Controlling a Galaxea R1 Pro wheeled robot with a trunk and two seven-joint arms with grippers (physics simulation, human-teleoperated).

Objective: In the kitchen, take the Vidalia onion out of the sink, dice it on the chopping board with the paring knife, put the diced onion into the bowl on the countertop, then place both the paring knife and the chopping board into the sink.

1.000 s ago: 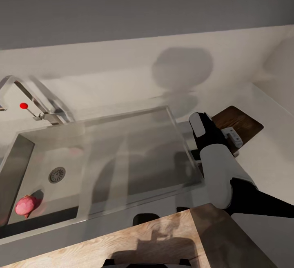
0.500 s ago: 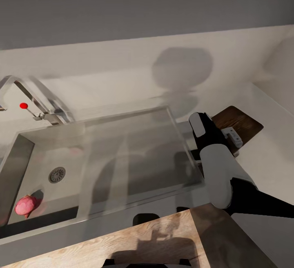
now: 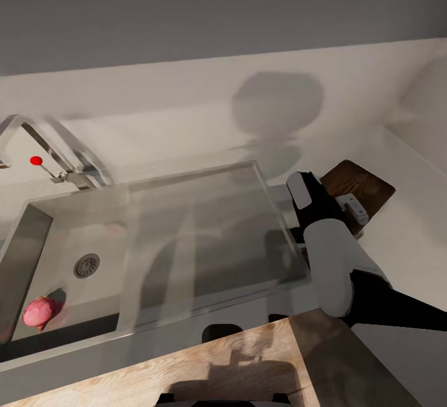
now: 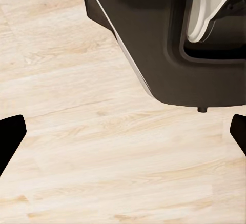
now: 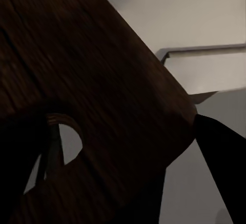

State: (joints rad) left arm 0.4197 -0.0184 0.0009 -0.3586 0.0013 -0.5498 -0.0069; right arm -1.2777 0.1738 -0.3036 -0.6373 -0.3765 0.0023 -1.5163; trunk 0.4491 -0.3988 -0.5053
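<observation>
The right gripper [image 3: 340, 203] is clamping the chopping board [image 3: 363, 187] beside the sink [image 3: 205, 233] at the countertop's [image 3: 397, 239] right end, risking slip; the Vidalia onion [image 3: 38, 312] is lying in the basin's near-left corner.

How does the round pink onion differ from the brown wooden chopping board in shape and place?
The round pink onion is small and bulbous; the brown wooden chopping board is flat and larger. The onion lies inside the steel sink basin; the board is beyond the basin's other end, at the right claw.
</observation>
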